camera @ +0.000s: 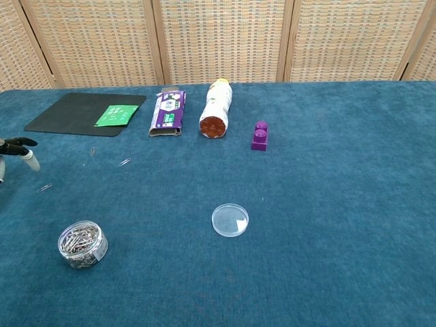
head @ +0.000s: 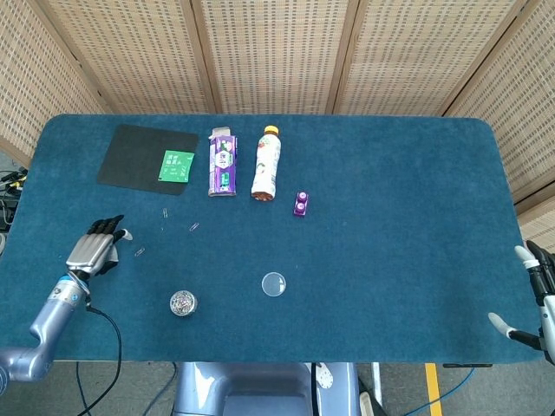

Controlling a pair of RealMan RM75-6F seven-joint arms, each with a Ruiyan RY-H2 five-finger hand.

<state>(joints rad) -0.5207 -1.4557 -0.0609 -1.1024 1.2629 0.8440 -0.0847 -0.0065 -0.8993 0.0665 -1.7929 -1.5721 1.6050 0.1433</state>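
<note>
Item 1. My left robot hand (head: 94, 247), near the left edge of the counter (head: 399, 225), toward the front: fingers apart, holding nothing, hovering over the blue cloth. In the chest view its dark fingertips (camera: 17, 144) and pale thumb tip show at the left border.

Item 2. Loose paper clip (head: 140, 252), lying on the counter just beside that robot hand. Two further clips (head: 194, 227) lie a little farther back, apart from each other.

Item 3. Black mat (head: 139, 156), flat at the back left corner. On it, a green packet (head: 177, 165) near the mat's right edge.

Item 4. Round clear tub (head: 183, 302) near the front edge, open-topped, filled with a heap of silver paper clips (camera: 82, 242). It stands well apart from the left robot hand.

Item 5. Purple carton (head: 223, 163), lying on its side just right of the mat, its opened end toward the front.

Item 6. Bottle (head: 266, 163), lying on its side beside the carton, yellow cap toward the back edge, base toward the front. Contents: cannot tell.

Item 7. Clear round lid (head: 274, 283), flat, near the front middle, apart from the tub.

Item 8. Purple block (head: 301, 204), right of the bottle's base.

Item 9. My right robot hand (head: 539, 290), at the front right corner, partly cut off by the picture's border: fingers spread, holding nothing.
</note>
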